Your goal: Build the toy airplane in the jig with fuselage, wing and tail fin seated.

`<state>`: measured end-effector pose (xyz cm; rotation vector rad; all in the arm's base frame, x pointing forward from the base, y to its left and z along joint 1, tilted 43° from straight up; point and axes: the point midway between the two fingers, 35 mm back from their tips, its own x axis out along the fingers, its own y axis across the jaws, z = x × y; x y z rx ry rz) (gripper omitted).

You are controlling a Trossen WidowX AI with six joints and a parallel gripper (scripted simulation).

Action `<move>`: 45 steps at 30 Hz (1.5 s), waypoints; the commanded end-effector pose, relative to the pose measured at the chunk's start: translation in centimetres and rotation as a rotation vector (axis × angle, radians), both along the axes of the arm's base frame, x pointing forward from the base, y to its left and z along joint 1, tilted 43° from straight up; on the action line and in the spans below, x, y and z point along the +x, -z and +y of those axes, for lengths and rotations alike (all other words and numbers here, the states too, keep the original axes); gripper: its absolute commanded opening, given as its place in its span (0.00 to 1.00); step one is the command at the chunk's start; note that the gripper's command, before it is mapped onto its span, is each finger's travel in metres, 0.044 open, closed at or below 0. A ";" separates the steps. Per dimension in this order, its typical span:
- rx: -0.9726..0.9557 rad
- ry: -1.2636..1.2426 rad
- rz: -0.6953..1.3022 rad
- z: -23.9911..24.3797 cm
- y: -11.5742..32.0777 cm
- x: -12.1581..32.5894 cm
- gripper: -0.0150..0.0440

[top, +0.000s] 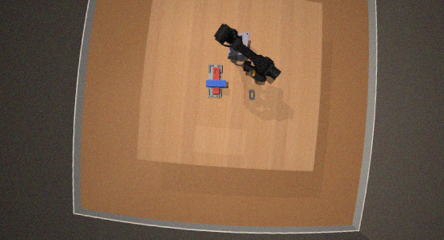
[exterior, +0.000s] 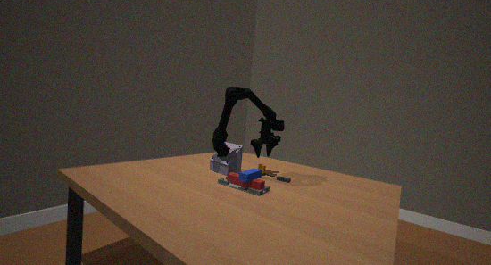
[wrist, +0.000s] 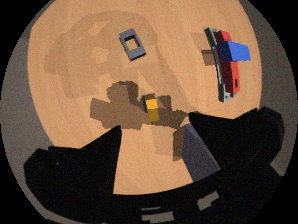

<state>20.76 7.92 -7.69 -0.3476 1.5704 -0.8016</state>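
The red fuselage lies in the grey cradle and looks level. The blue wing lies across the top of the fuselage; its tab is hidden. A small dark socket shows near one end of the fuselage in the wrist view. The yellow tail fin stands on the table, apart from the fuselage, with a dark edge beside its foot. My gripper is open and empty, above the tail fin.
A small grey rectangular frame lies on the table beyond the fin, to the cradle's right in the top view. The pale arm base stands behind the cradle in the exterior view.
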 end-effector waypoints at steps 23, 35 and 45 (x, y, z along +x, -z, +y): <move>-0.007 -0.007 0.002 -3.3 3.7 -1.0 1.00; -0.008 -0.007 0.002 -4.6 5.1 -1.4 1.00; -0.009 -0.007 0.002 -5.5 6.1 -1.7 1.00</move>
